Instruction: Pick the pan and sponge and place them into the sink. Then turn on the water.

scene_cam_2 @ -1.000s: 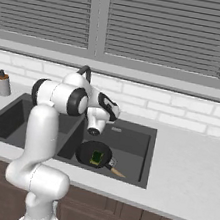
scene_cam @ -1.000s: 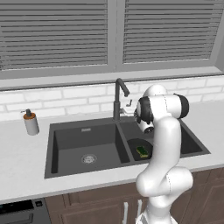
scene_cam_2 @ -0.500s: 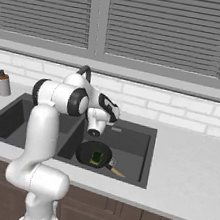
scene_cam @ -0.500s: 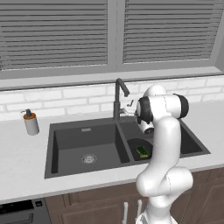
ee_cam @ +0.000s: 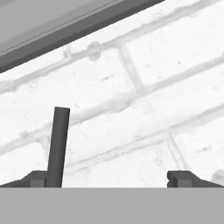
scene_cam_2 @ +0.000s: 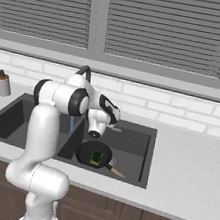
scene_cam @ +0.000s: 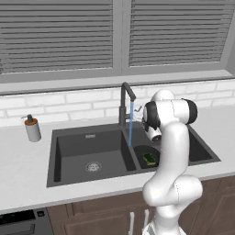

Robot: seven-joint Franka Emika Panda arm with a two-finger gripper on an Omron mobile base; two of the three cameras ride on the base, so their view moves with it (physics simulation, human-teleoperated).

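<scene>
In the sink's right basin below me, the pan holds the sponge; just beyond, water falls from the faucet, so I judge the task finished. My hand is spread, empty, beside the faucet lever and near the brick wall; retreat is open behind.

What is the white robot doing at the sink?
The robot is at the sink, and its gripper is open, up by the faucet lever in front of the white brick wall. A thin blue stream of water runs from the faucet into the sink. The pan lies in the right basin with the sponge in it, so the washing-up job looks about done.
</scene>
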